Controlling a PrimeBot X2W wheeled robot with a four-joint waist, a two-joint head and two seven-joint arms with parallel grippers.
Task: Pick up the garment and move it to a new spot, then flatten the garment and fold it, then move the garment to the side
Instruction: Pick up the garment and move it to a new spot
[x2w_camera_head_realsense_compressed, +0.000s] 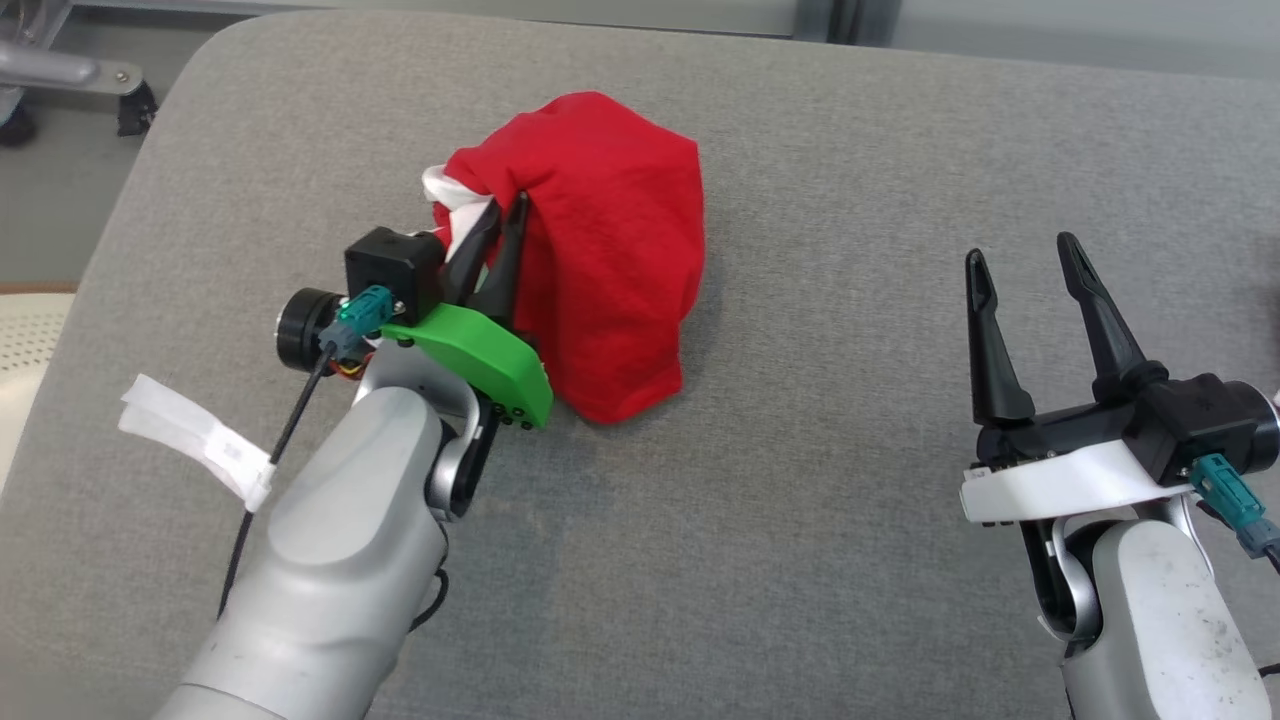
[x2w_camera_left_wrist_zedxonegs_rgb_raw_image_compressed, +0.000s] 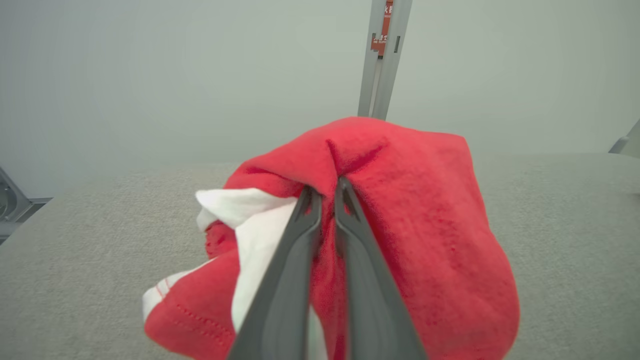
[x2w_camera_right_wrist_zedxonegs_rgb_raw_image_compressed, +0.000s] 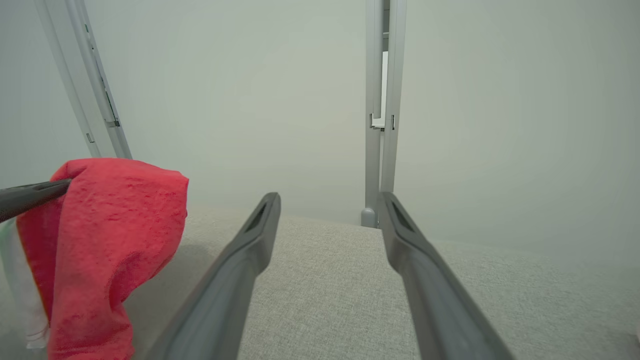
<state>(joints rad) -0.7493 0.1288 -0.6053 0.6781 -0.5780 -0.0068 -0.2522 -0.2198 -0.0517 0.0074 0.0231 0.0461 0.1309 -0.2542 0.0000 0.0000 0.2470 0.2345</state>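
Pick-up step: our left claw (x2w_camera_head_realsense_compressed: 505, 207) was clamped on a fold at the top of the crumpled red cloth garment with white trim (x2w_camera_head_realsense_compressed: 610, 260), which hung bunched over the grey fabric-covered bench (x2w_camera_head_realsense_compressed: 800, 520), left of centre. Our right claw (x2w_camera_head_realsense_compressed: 1022, 252) stood wide open and empty, well apart. We judged the next move to be carrying the bundle to a fresh spot and lowering it there for flattening.

Red garment (x2w_camera_head_realsense_compressed: 610, 270), bunched.
Upper centre of the head view, gathered to a peak, white fabric showing at its left.
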